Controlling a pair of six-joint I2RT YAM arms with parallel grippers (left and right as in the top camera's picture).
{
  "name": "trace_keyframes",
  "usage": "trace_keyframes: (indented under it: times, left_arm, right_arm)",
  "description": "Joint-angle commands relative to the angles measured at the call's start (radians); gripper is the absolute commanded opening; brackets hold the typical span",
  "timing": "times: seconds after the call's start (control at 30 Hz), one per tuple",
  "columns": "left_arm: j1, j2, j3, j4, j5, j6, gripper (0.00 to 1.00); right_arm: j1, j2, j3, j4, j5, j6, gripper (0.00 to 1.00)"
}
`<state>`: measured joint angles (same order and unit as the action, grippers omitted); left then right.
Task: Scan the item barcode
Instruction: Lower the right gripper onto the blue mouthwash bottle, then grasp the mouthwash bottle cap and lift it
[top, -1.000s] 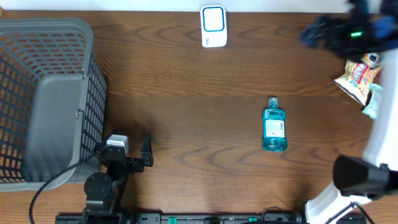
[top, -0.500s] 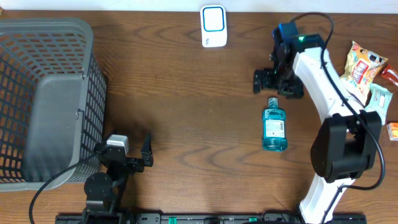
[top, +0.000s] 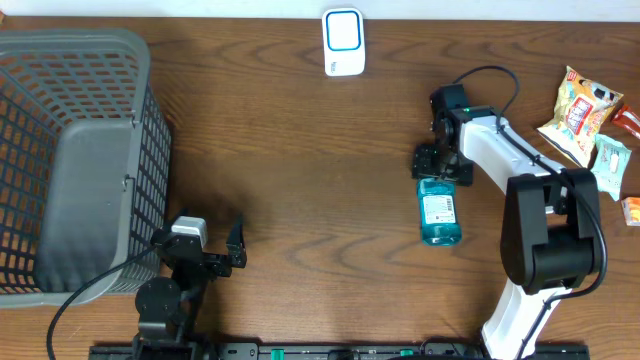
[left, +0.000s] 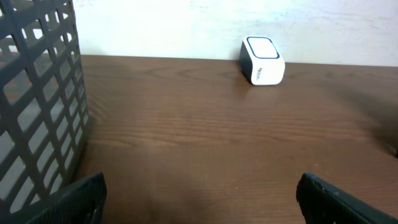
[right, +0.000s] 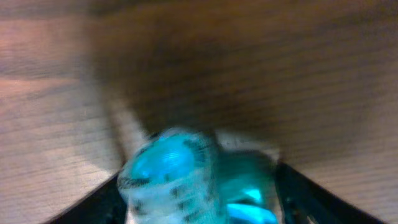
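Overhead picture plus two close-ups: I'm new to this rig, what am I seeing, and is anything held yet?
The overhead picture looks down on a table with two robot arms. The other pictures come from cameras on their wrists. The left gripper sits open by a grey basket, facing a white scanner. The right gripper straddles the cap end of a blue bottle lying flat; a firm grip cannot be confirmed. Near that arm lie snack packets.
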<state>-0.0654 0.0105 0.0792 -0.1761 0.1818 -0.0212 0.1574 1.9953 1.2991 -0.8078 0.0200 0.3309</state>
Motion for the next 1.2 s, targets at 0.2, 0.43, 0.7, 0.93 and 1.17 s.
trace_keyframes:
  times: [0.2,0.43,0.7,0.93,1.17]
  left_arm:
    - [0.003,-0.005,-0.016,-0.024,0.012,0.013,0.98]
    - [0.003,-0.005,-0.016,-0.024,0.012,0.013,0.98]
    - [0.003,-0.005,-0.016,-0.024,0.012,0.013,0.98]
    - [0.003,-0.005,-0.016,-0.023,0.012,0.013,0.98]
    - [0.003,-0.005,-0.016,-0.024,0.012,0.013,0.98]
  right_arm:
    - [-0.002,-0.002,-0.045,0.036,0.003,-0.006,0.27]
    - [-0.003,-0.002,0.039,0.003,-0.181,-0.005,0.08]
    - [-0.002,-0.005,0.223,-0.098,-0.221,0.039,0.03]
    - [-0.002,-0.013,0.444,-0.266,-0.220,0.038,0.01]
    - [0.002,-0.047,0.534,-0.333,-0.166,0.027,0.01]
